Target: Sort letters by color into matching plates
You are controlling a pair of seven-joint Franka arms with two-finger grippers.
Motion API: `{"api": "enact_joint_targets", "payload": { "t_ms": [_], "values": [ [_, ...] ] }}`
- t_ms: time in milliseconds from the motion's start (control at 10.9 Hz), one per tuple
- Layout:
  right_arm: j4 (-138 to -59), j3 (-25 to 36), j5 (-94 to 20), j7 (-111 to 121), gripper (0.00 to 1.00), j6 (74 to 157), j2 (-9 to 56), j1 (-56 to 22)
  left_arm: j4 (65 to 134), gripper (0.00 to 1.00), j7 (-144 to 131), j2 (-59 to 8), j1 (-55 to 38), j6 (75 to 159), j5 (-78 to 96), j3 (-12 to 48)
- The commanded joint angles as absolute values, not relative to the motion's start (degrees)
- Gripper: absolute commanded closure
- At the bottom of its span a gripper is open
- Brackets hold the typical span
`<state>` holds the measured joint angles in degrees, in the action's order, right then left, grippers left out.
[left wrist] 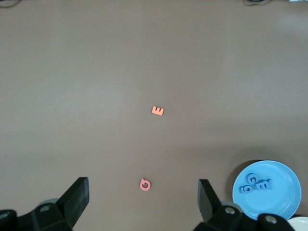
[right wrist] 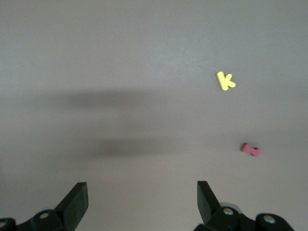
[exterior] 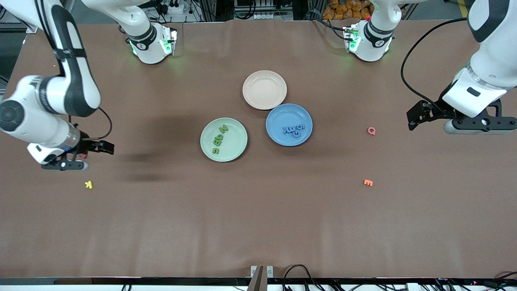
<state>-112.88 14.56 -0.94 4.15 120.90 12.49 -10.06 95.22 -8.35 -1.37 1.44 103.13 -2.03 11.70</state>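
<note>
The pale green plate [exterior: 235, 126] holds several green letters [exterior: 220, 140]. Beside it, toward the left arm's end, the blue plate [exterior: 278, 117] holds several blue letters [exterior: 293, 129]; the left wrist view also shows this plate [left wrist: 281, 204] and its letters [left wrist: 256, 183]. My left gripper [exterior: 416, 118] hangs open and empty over the table at the left arm's end, its jaws [left wrist: 143, 182] wide apart above bare table. My right gripper [exterior: 103, 147] hangs open and empty over the right arm's end, with nothing between its fingers [right wrist: 142, 185].
A beige-pink plate [exterior: 264, 79] lies empty, farther from the front camera than the blue plate. A pink Q [exterior: 371, 131] [left wrist: 145, 184] and an orange E [exterior: 368, 182] [left wrist: 158, 111] lie toward the left arm's end. A yellow K [exterior: 89, 184] [right wrist: 224, 80] and a red piece [right wrist: 250, 149] lie by the right gripper.
</note>
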Motion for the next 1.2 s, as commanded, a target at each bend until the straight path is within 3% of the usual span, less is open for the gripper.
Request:
{"api": "enact_joint_targets", "payload": {
  "t_ms": [0, 460, 735, 1103],
  "values": [
    [-104.6, 14.6, 0.3, 4.5, 0.0, 107.1, 8.1, -9.6, 92.0, 0.0, -7.6, -0.8, -2.8, 99.8, -0.9, 8.1],
    [-87.6, 17.0, 0.9, 4.0, 0.0, 88.2, 7.1, -9.6, 89.7, 0.0, -7.6, -0.4, -2.5, 96.6, -0.3, 8.2],
    [-84.3, 17.1, 0.9, 3.9, 0.0, 83.0, 5.5, -9.6, 89.0, 0.0, -7.5, -0.4, -2.5, 95.1, -0.2, 8.2],
    [-84.3, 16.4, 0.5, -1.2, 0.0, 82.2, 1.9, -10.8, 88.3, 0.0, -7.6, -0.5, -1.3, 94.7, 1.4, 7.7]
  ]
}}
